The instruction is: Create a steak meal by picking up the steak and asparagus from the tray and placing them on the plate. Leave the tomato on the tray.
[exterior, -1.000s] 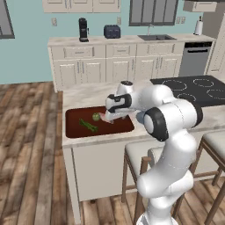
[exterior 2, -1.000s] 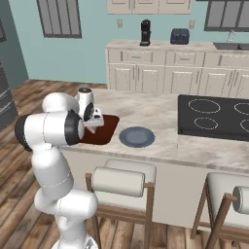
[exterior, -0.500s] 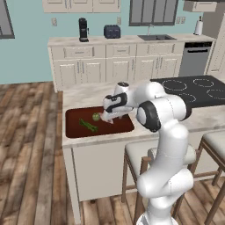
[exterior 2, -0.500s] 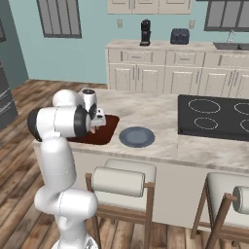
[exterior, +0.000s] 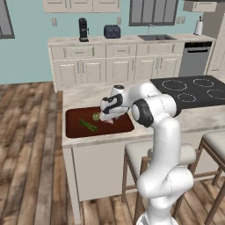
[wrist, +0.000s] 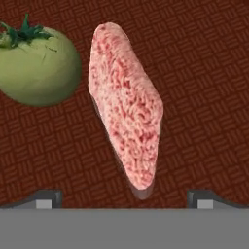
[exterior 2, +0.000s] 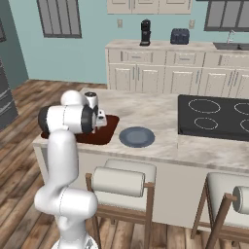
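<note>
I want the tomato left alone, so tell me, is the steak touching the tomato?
Apart. In the hand view a strip of bare tray shows between the steak and the tomato, narrow but plain along their facing edges.

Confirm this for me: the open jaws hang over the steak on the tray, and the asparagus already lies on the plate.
Wrong on the asparagus. The left base view shows the asparagus lying on the tray, and the right base view shows the plate bare. The rest holds: the gripper, jaws open, hangs over the steak on the tray.

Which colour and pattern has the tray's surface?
Dark reddish-brown with a fine woven pattern; the tray shows best in the hand view.
</note>
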Controlling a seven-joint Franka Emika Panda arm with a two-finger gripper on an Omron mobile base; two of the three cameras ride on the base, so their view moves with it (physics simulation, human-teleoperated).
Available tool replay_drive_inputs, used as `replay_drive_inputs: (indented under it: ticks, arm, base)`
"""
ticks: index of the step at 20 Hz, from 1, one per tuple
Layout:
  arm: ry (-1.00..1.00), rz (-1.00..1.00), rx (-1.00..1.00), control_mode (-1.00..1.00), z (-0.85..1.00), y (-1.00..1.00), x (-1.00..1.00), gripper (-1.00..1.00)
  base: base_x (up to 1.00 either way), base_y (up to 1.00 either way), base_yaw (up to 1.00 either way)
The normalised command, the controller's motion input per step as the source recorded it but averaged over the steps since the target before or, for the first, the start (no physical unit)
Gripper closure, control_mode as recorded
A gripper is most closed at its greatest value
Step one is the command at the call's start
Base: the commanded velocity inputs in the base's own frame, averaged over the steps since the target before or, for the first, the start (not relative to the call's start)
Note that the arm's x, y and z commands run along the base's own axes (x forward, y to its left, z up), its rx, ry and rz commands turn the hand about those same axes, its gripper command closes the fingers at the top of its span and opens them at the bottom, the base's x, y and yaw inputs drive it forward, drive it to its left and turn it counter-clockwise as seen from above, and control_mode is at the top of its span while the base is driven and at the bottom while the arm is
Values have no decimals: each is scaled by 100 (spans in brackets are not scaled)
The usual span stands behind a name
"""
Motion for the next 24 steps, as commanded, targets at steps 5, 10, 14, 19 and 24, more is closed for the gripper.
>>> replay_drive_inputs:
  ticks: [5, 10, 14, 19, 24]
  arm:
    - [0, 0, 0, -100, -29, 3, 43, -100]
    - [0, 0, 0, -100, -28, 2, 45, -100]
    - [0, 0, 0, -100, -31, 14, 34, 100]
    - [0, 0, 0, -100, -19, 11, 1, 100]
    - [-2, 0, 0, -100, 0, 0, -4, 100]
  base:
    - [0, 0, 0]
    - [0, 0, 0]
    - [0, 0, 0]
    - [0, 0, 0]
    - [0, 0, 0]
